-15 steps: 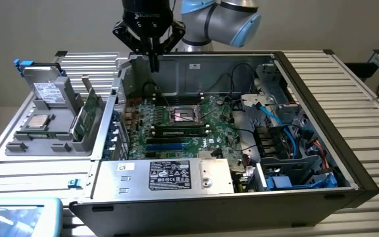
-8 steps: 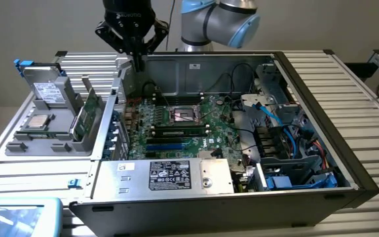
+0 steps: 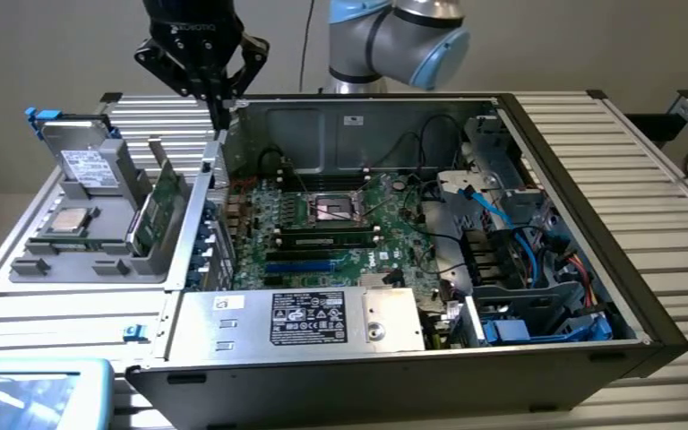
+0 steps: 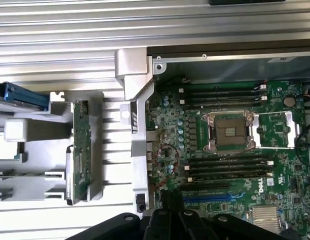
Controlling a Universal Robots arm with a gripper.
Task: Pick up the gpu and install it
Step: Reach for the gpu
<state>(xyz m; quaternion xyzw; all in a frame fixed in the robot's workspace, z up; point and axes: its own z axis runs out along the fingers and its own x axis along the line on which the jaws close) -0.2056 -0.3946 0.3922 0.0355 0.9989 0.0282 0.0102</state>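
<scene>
The gpu (image 3: 166, 204) is a green circuit card standing on edge in a slot of the grey holder (image 3: 81, 262) at the exterior view's left, beside the open computer case (image 3: 583, 215). In the wrist view the gpu (image 4: 81, 150) appears edge-on in the holder (image 4: 111, 165). My gripper (image 3: 216, 97) hangs shut and empty above the case's wall nearest the holder, higher than the gpu and a little to the exterior view's right of it. Its dark fingers (image 4: 170, 201) show over the motherboard (image 4: 234, 145) near a blue expansion slot (image 4: 214, 197).
A silver hard drive (image 3: 85, 166) and a square processor chip (image 3: 72, 220) also sit in the holder. Inside the case are the motherboard (image 3: 320, 224), a memory stick (image 3: 326, 240), the power supply (image 3: 308, 318) and blue cables (image 3: 536, 251). Ribbed metal table (image 3: 643, 161) surrounds everything.
</scene>
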